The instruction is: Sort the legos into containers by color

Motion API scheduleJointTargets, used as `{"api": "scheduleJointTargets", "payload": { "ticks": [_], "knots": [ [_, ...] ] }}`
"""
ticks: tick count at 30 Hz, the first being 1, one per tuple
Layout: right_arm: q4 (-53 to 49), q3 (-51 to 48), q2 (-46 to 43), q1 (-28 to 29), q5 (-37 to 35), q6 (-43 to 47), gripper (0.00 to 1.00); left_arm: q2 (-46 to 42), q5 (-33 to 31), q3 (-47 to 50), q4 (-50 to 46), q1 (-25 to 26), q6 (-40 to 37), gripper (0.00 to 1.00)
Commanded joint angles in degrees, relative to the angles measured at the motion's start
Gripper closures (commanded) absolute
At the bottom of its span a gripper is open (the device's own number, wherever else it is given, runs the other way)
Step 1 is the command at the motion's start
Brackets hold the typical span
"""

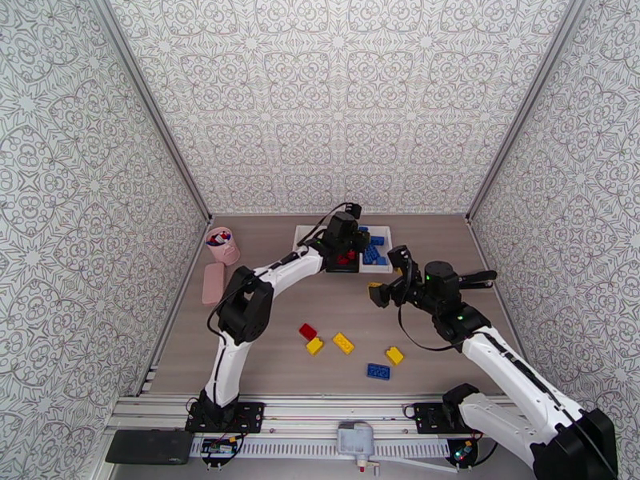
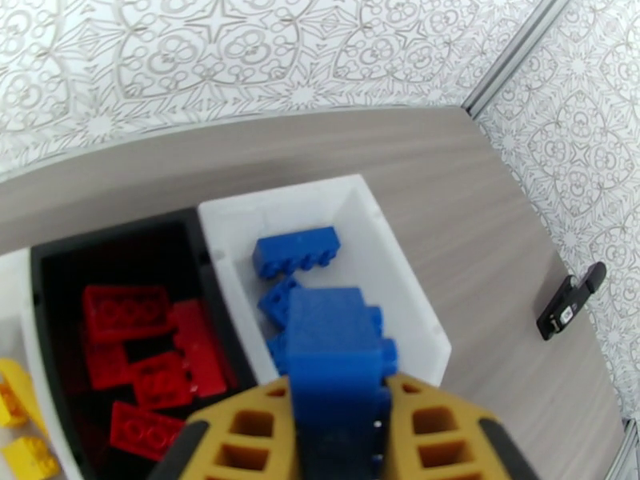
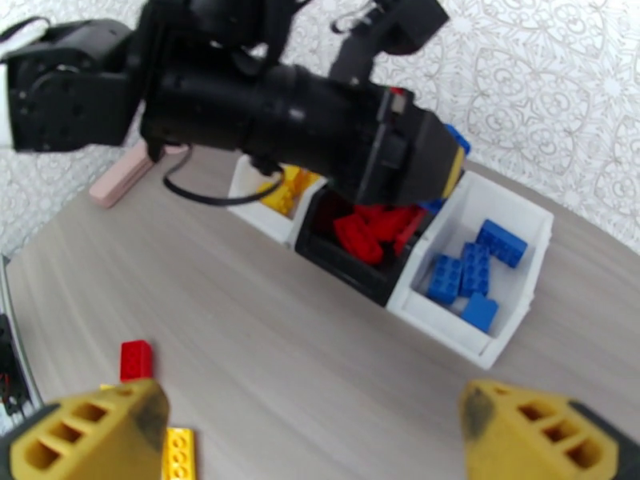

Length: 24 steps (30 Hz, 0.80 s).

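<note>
Left hand: closed on a blue brick, which it holds over the far left part of the right white bin.

Bins: three stand side by side, touching, at the far middle of the desk.
- The right white bin holds loose blue bricks.
- The black bin in the middle holds red bricks.
- The left white bin holds yellow bricks.

Right hand: fingers spread wide with nothing between them. It hangs over bare desk on the near right side of the bins.

Unsorted on the desk, well apart from the bins:
- a red brick just beside a yellow brick
- a second yellow brick
- a third yellow brick
- a loose blue brick nearest the arm bases
</note>
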<state>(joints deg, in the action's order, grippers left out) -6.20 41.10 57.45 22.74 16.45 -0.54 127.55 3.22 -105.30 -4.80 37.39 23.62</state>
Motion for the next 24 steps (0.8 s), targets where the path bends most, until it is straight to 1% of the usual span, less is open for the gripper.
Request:
{"api": "scheduleJointTargets", "payload": {
  "ticks": [1, 5, 9, 15, 24],
  "knots": [
    [1.51, -0.94, 1.2, -0.62, -1.07, -1.7, 0.0, 4.68, 2.06, -5.7, -0.52, -0.3, -1.73, 0.84],
    [0.59, -0.7, 1.48, -0.68, -1.88, -2.93, 0.0, 9.63, 2.4, -12.26, -2.03, -0.52, -1.47, 0.84],
    [1.39, -2.53, -0.68, -0.7, -2.58, -4.09, 0.0, 14.1, 2.8, -19.74, -4.62, -0.65, -1.46, 0.84],
    [-1.19, -2.53, -2.95, -0.77, -4.2, -3.13, 0.0, 19.31, 2.8, -26.89, -6.72, -0.31, -1.99, 0.84],
    [-2.96, -3.16, -6.26, -0.87, -5.69, -2.89, 0.0, 24.07, 3.28, -32.97, -8.17, -0.19, -2.61, 0.84]
  ]
}}
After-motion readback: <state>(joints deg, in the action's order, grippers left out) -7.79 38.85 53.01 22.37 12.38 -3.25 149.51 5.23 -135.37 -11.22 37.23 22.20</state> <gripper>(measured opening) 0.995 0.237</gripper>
